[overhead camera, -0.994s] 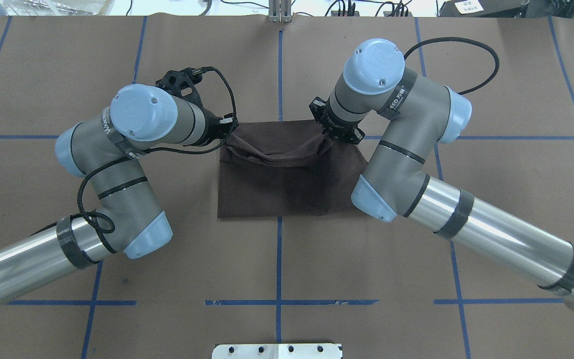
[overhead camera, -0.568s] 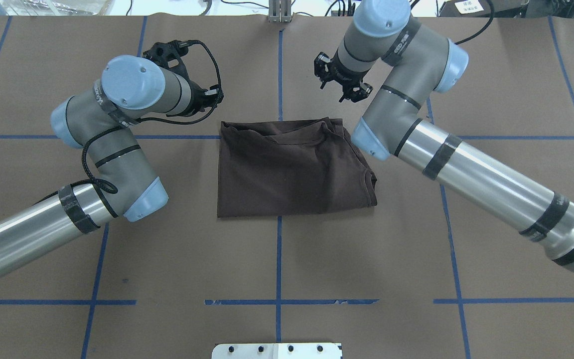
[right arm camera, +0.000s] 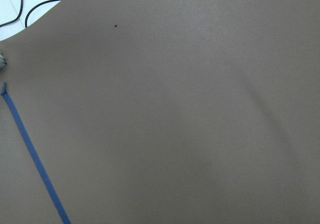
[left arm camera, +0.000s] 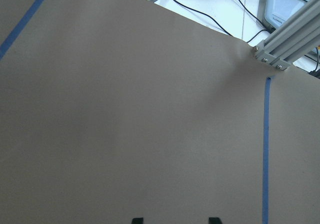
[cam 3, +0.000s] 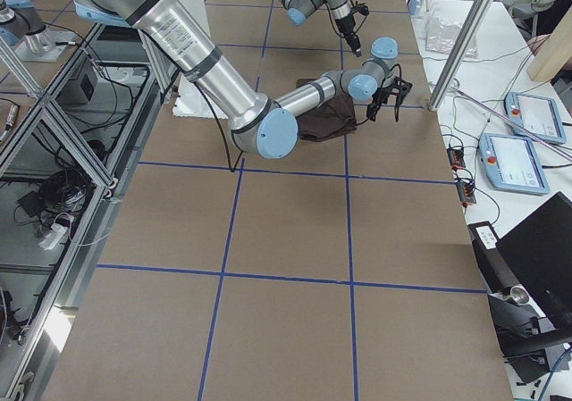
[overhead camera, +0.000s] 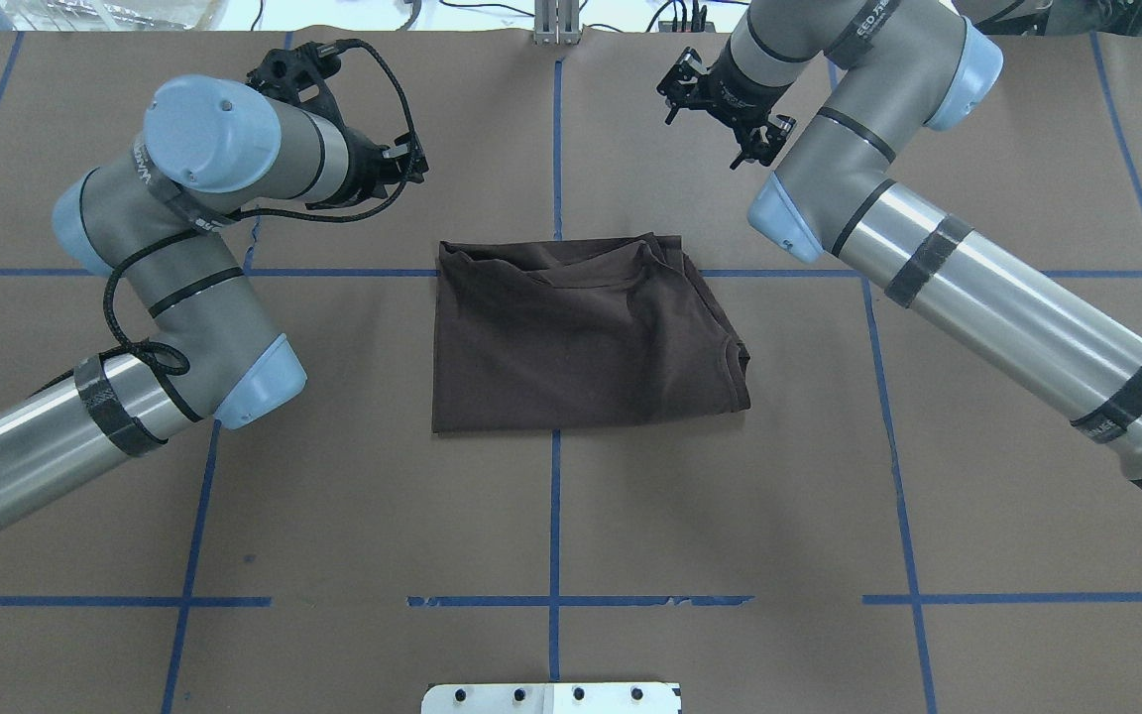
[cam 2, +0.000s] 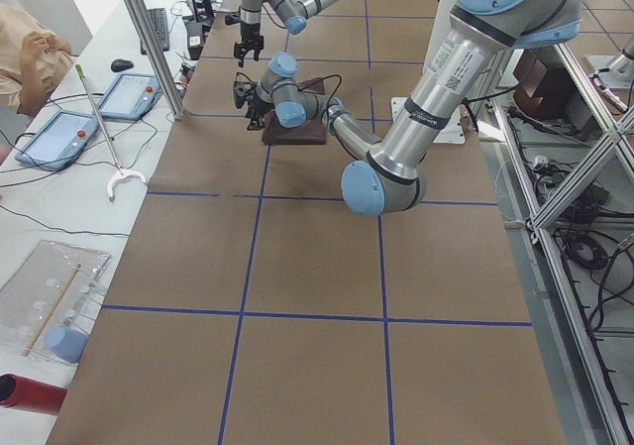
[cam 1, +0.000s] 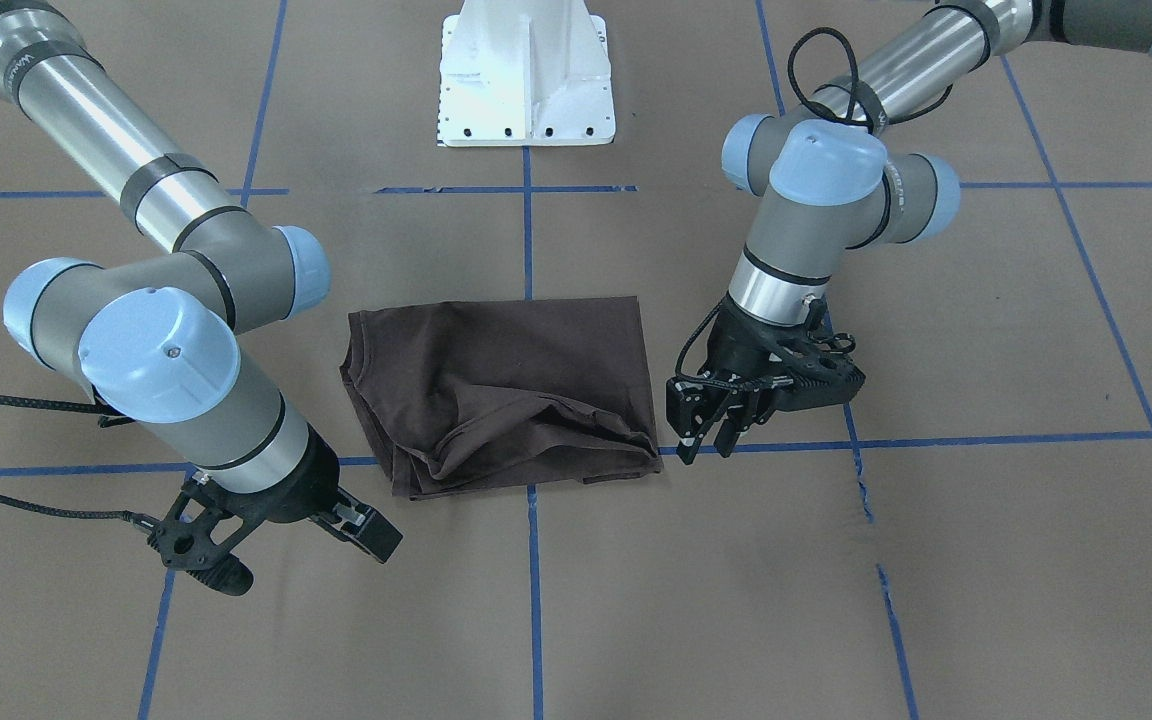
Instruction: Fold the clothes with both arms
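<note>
The dark brown T-shirt (overhead camera: 581, 337) lies folded into a rough rectangle at the middle of the table, with loose folds along its far edge; it also shows in the front-facing view (cam 1: 506, 390). My left gripper (cam 1: 708, 440) hovers just past the shirt's far left corner, open and empty; from overhead it (overhead camera: 410, 167) sits beyond the shirt. Its fingertips (left arm camera: 137, 220) stand apart over bare paper. My right gripper (cam 1: 381, 545) hangs beyond the far right corner, empty and apart from the cloth; from overhead it (overhead camera: 720, 109) is near the table's far edge.
Brown paper with blue tape lines (overhead camera: 555, 496) covers the table. The white pedestal base (cam 1: 526, 75) stands at the robot's side. An aluminium post (overhead camera: 556, 20) rises at the far edge. An operator (cam 2: 30, 49) and tablets (cam 2: 124, 93) are beyond that edge.
Both grippers held the shirt's far edge raised a second ago. They let it go, the cloth dropped flat, and both arms moved away toward the table's far side.
</note>
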You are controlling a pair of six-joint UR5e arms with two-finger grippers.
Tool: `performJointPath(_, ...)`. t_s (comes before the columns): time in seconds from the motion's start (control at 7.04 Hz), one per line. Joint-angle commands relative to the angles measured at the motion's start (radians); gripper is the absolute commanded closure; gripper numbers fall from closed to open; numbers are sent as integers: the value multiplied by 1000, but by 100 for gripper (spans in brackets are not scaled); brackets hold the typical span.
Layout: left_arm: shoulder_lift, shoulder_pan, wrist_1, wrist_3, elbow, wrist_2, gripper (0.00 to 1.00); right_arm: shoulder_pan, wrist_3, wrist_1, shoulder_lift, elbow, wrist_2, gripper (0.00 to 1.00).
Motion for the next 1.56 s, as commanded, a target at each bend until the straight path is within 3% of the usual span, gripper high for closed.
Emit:
performJointPath(0.0, -11, 80, 15, 121, -8, -74, 100, -5, -2, 5, -13, 14, -1, 1)
performJointPath(0.28, -25, 152, 41, 327, 1, -88, 100, -5, -2, 3, -30, 45, 1, 0)
performJointPath(0.57, -125, 172, 41, 330, 93, -109, 100, -3, -7, 5, -36, 60, 1, 0)
performJointPath(0.71, -191, 174, 31, 331, 189, -109, 100, -3, -16, 3, -115, 153, 4, 0)
performJointPath(1.14, -229, 154, -13, 346, 275, -99, 100, 39, -63, -2, -342, 375, 31, 0)
performJointPath(1.42, -290, 35, -176, 427, 497, -99, 100, 55, -97, -3, -416, 442, 52, 0)
